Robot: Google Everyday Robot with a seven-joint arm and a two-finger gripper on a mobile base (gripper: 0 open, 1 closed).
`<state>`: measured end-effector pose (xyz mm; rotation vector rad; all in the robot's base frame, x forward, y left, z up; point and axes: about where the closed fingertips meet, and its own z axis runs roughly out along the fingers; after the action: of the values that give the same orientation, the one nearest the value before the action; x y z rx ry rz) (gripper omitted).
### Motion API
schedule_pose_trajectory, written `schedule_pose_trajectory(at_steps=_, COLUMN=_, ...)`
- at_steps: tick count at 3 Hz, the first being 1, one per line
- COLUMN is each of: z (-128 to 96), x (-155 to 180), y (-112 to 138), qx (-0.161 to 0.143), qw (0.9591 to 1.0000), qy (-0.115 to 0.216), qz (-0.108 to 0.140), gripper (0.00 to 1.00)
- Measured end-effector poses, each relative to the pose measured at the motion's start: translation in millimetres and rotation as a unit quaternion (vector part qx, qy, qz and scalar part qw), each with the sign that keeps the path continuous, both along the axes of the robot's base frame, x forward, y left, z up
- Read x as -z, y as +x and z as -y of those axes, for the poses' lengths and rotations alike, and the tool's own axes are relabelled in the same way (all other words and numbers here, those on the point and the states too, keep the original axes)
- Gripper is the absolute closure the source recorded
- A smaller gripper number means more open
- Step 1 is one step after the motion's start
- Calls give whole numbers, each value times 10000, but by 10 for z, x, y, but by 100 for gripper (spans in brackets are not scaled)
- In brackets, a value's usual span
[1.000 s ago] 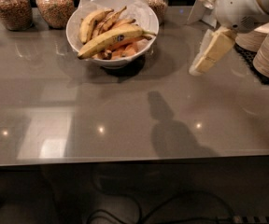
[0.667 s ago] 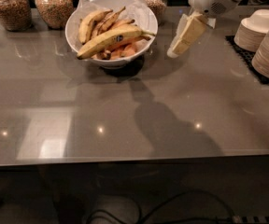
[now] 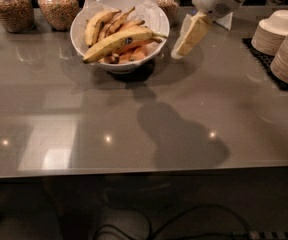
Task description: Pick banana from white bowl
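Up at the back of a glossy grey counter (image 3: 134, 129) sits the white bowl (image 3: 160, 15), lined with crinkled white paper (image 3: 90, 5). The banana (image 3: 116, 42) lies on top of the pile, running from lower left to upper right. It is long and yellow, with brown speckles and a small dark sticker near its middle. Shorter, browner bananas (image 3: 95, 26) and some orange pieces lie behind and beneath it.

The robot's pale gripper (image 3: 179, 51) hangs just right of the bowl, outside the rim, slanting down and to the left. It holds nothing. Whether it is spread or pressed together cannot be told from this view.

Glass jars of grain (image 3: 58, 5) stand in a row behind the bowl. Stacks of small off-white bowls (image 3: 276, 31) rest on a black mat (image 3: 264, 59) at the far right.

The step in hand looks like the approach. To do it well, the gripper should probably rise clear of the rim before crossing over the bowl. It should then turn so that it closes across the banana's thickness. Coming straight down near the sticker would likely give the best-balanced hold. The main risks appear to be pinching the paper lining, catching a neighbouring banana, or nudging the bowl. A gentle squeeze seems wise, since the skin looks ripe and soft.
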<state>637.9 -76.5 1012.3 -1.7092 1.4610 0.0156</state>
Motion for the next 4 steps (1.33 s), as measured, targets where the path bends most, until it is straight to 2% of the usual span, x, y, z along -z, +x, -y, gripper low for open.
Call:
schedule_pose_trajectory(at_steps=1, z=-344, x=84, y=353, qx=-477, qw=9987, qy=40, qz=159, gripper=0)
schedule_pose_trajectory(at_steps=2, z=-685, x=172, y=642, qx=-897, qw=9958, qy=60, qz=195, gripper=13)
schedule_pose_trajectory(at_steps=3, z=-926, x=297, y=809, qx=-1191, qw=9928, qy=7, qz=147, gripper=33)
schedule_pose_trajectory(at_steps=4, z=-1061, x=475, y=888, qx=-1376, qw=9904, qy=-120, qz=2, gripper=44)
